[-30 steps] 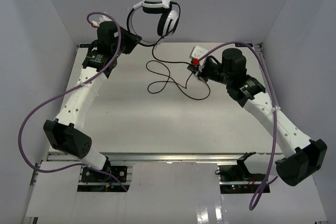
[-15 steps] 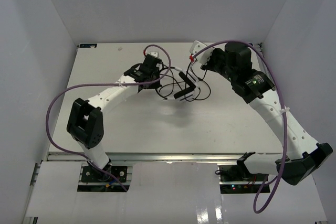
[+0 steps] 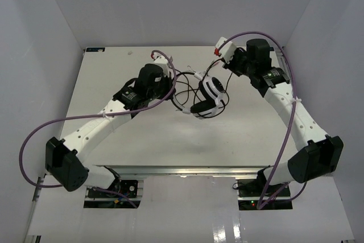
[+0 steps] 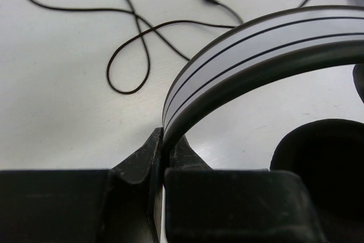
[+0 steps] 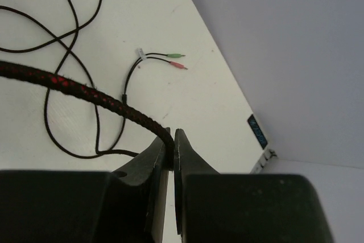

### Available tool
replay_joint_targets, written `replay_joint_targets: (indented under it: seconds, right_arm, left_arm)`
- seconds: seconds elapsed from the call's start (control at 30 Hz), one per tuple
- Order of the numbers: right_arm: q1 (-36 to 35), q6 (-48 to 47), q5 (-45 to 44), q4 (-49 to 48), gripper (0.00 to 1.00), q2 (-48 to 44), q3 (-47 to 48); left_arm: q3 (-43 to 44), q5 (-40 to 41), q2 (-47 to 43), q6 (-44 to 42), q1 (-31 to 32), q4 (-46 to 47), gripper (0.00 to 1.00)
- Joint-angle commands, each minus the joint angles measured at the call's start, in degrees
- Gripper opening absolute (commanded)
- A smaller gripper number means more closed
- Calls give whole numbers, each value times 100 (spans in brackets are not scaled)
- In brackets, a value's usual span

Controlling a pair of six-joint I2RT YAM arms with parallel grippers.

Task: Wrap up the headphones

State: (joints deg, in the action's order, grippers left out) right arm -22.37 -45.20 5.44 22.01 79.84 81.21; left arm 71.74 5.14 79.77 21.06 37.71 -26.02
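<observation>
From above, the left gripper (image 3: 174,84) reaches in at the middle of the table (image 3: 108,72) and meets the headphones (image 3: 212,89), which are tipped on their side there with one striped ear cup facing up. The right gripper (image 3: 220,56) sits just behind them, towards the back edge; how far either tool is open cannot be told from here.

In the left wrist view, the fingers (image 4: 149,157) are clenched on the white, black-lined headband (image 4: 250,46). A black ear cushion (image 4: 318,152) sits just beside them, and thin cable (image 4: 129,55) loops on the table beyond.

In the right wrist view, the fingers (image 5: 183,152) are pinched almost together on a braided black cable flecked with red. The green and pink plugs (image 5: 177,61) lie apart on the table.
</observation>
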Motion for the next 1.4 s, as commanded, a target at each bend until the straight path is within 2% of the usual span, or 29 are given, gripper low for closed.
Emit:
replay_joint_targets:
  seconds: [0.0,0.1,0.27,0.37,0.43,0.83,1.03,1.17,1.2,1.37]
  right_arm:
    - [316,759,1064,-298,8,210,246]
    - [443,1245,1638,-294,8,365,342]
    - [953,2014,3460,-515,8,456,229]
    - [1055,2622,4523,-988,8,379,-165]
    - [1059,3060,4914,-1358,8,325,-378]
    - [1092,3577,5213,-1826,8,401,-517]
    - [1130,4421,5831,-2732,8,333,-776]
    - [1130,5447,6305,-4078,16,263,-1079]
    - [1130,5638,6348,-4133,17,253,-1125]
    - [1121,6573,6522,-5229,39,391,-1300]
  left_arm:
    - [-125,-722,-759,96,126,541,0]
    - [-99,-882,-944,118,157,571,0]
    - [184,-883,-1166,335,157,640,0]
    - [412,-1110,-1128,569,157,803,0]
    - [551,-1274,-1097,717,157,955,0]
    - [845,-1886,-918,1189,151,1464,0]
    - [840,-2032,-885,1388,157,1701,0]
    - [959,-2111,-750,1621,157,1791,0]
    - [993,-2128,-744,1630,157,1793,0]
    - [1175,-2201,-577,1910,157,1890,0]
